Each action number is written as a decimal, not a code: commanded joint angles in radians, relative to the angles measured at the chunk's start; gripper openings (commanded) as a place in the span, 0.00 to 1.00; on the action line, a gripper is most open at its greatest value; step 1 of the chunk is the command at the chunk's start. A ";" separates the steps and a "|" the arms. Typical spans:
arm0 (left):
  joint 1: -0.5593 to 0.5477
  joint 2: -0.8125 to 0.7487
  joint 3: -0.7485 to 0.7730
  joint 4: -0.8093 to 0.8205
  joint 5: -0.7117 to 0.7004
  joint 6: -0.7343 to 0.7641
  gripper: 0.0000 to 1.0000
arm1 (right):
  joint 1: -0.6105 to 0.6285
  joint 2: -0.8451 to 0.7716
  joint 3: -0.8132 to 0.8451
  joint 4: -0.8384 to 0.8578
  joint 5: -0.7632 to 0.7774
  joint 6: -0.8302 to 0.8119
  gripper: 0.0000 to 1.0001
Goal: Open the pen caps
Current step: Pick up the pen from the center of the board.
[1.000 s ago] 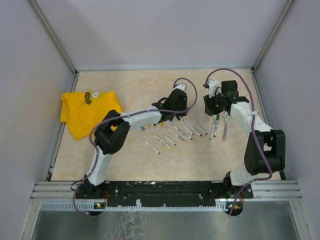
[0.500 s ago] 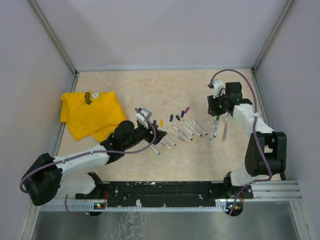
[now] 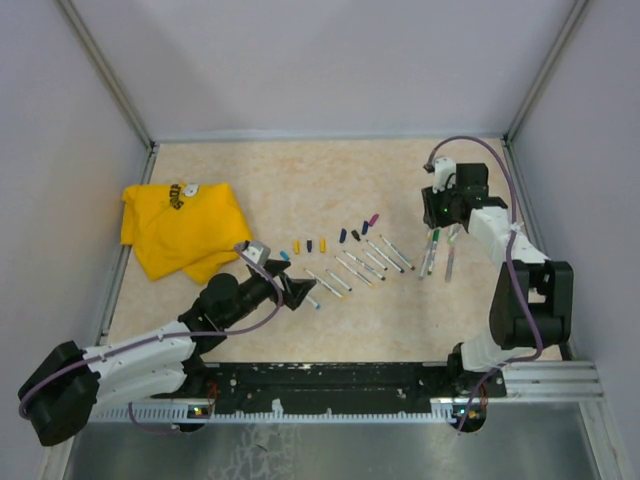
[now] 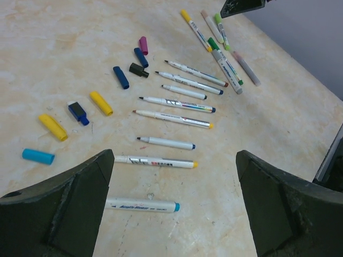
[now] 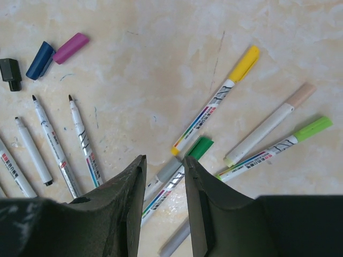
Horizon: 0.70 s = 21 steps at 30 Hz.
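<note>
Several loose pen caps lie in a curved row: cyan, yellow, blue, black and magenta. The same caps show in the top view. Beside them lie several uncapped whitish pens. My left gripper hangs wide open above the nearest pens, holding nothing, and sits low at centre-left in the top view. My right gripper stands narrowly open over a cluster of capped pens. A grey cap and a green cap show through its gap; a yellow cap lies beyond.
A crumpled yellow cloth lies at the left of the table. Metal-framed walls close in the left, back and right sides. The capped pens lie near the right arm, close to the right wall.
My left arm has drawn back from the middle of the table to the near left, and its gripper has opened wide. The right gripper has shifted slightly to the right.
</note>
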 commanded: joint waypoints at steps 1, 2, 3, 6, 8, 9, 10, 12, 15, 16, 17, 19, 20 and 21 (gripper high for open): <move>0.006 -0.044 -0.043 0.048 -0.033 -0.021 1.00 | -0.005 0.024 0.099 0.025 0.025 -0.004 0.35; 0.005 -0.054 -0.046 0.045 -0.035 -0.021 1.00 | -0.006 0.033 0.121 0.015 0.022 -0.007 0.35; 0.006 -0.062 -0.048 0.042 -0.038 -0.021 1.00 | -0.006 0.044 0.142 0.006 0.015 -0.007 0.36; 0.007 -0.086 -0.050 0.032 -0.039 -0.024 1.00 | -0.006 0.078 0.191 -0.012 -0.014 0.006 0.36; 0.007 -0.093 -0.053 0.028 -0.037 -0.026 1.00 | -0.006 0.089 0.191 -0.008 -0.025 0.017 0.36; 0.008 -0.095 -0.054 0.026 -0.037 -0.029 1.00 | -0.006 0.089 0.180 -0.002 -0.025 0.019 0.36; 0.006 -0.098 -0.054 0.026 -0.038 -0.030 1.00 | -0.006 0.089 0.165 0.007 -0.022 0.016 0.36; 0.007 -0.096 -0.060 0.032 -0.036 -0.036 1.00 | -0.007 0.084 0.129 0.028 -0.018 0.013 0.36; 0.007 -0.085 -0.062 0.051 -0.030 -0.047 1.00 | -0.007 0.087 0.100 0.042 -0.017 0.010 0.36; 0.008 -0.081 -0.063 0.056 -0.027 -0.049 1.00 | -0.008 0.090 0.097 0.042 -0.016 0.010 0.36; 0.007 -0.075 -0.060 0.059 -0.024 -0.052 1.00 | -0.009 0.094 0.097 0.044 -0.014 0.011 0.36; 0.007 -0.069 -0.059 0.062 -0.022 -0.057 1.00 | -0.011 0.102 0.096 0.046 -0.015 0.012 0.36; 0.007 -0.068 -0.061 0.063 -0.023 -0.060 1.00 | -0.012 0.107 0.094 0.047 -0.015 0.014 0.36; 0.007 -0.065 -0.062 0.064 -0.024 -0.064 1.00 | -0.011 0.114 0.093 0.048 -0.014 0.013 0.36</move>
